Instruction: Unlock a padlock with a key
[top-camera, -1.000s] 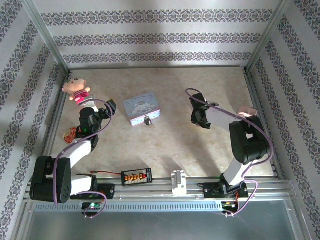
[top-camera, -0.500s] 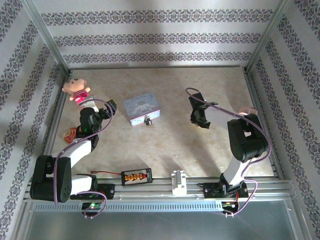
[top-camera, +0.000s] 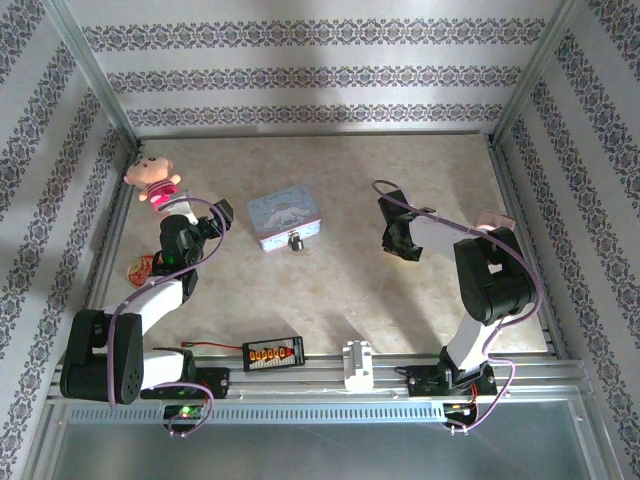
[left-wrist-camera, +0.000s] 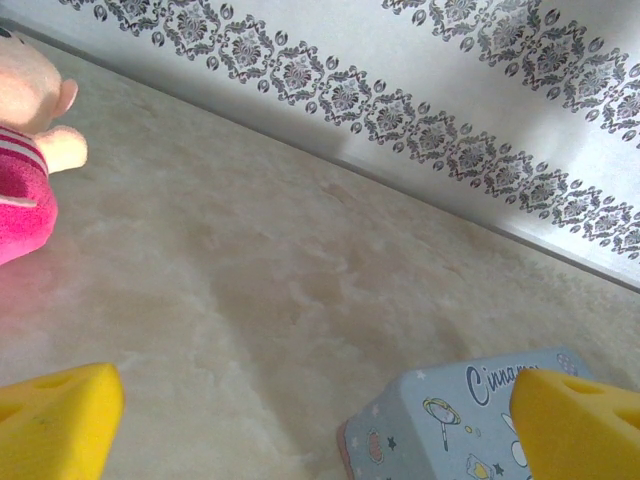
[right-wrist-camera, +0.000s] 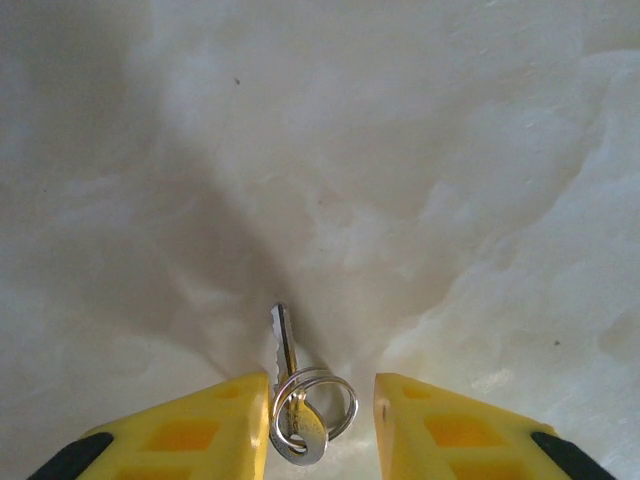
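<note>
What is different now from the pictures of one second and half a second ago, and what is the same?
The right arm moved slightly, carrying the right claw a little down toward the table. Nothing was visibly taken hold of or let go; its fingers stand apart around the key. The left claw, pale blue tin, padlock and doll stayed in place.

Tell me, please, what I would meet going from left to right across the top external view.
Plush doll → left gripper → pale blue tin → right gripper.
</note>
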